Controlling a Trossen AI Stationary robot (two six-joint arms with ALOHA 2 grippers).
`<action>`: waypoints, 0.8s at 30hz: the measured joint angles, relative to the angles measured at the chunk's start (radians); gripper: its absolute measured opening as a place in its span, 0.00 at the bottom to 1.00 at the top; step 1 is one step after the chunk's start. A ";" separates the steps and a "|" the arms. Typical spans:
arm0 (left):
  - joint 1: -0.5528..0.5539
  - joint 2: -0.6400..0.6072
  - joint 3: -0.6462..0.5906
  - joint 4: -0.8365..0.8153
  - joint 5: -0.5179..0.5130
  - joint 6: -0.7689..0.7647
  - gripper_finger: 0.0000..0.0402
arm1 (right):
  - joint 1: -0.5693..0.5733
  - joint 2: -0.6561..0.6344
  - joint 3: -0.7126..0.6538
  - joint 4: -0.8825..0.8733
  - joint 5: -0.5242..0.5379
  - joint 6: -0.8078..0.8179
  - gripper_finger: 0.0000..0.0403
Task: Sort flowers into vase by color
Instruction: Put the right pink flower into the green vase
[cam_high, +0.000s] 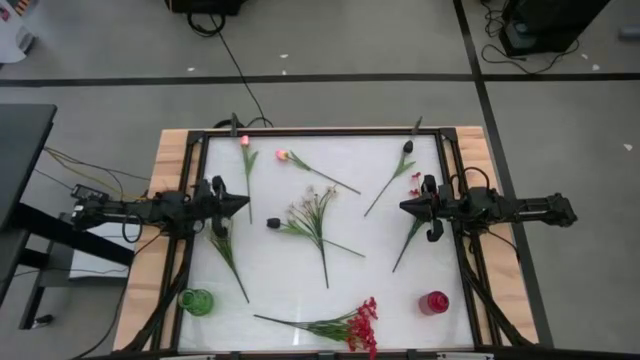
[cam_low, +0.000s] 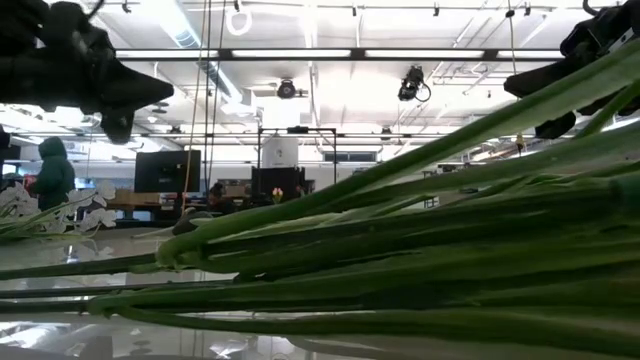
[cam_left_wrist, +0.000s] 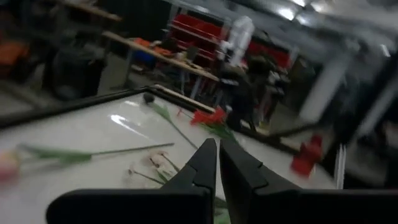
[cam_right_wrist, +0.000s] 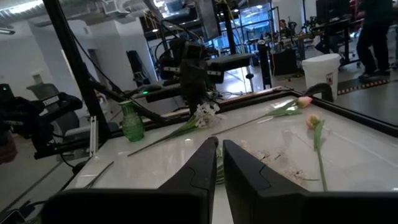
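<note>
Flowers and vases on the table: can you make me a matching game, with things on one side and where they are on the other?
Things:
1. green vase
2. red vase
3. red blossom spray
4. white sprig

Places:
A. middle of the table
B. near corner on the left arm's side
C. near edge, between the two vases
D. near corner on the right arm's side

Pairs: 1-B, 2-D, 3-C, 4-A
</note>
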 joint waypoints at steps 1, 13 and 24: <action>0.000 0.000 0.000 0.000 -0.021 -0.041 0.07 | 0.000 0.000 0.000 0.004 0.000 0.000 0.10; 0.000 0.000 0.000 -0.036 -0.230 -0.274 0.07 | -0.015 0.000 0.001 0.215 0.218 0.390 0.10; 0.000 0.000 0.000 0.040 -0.302 -0.361 0.07 | -0.033 0.152 0.026 0.190 0.322 0.633 0.10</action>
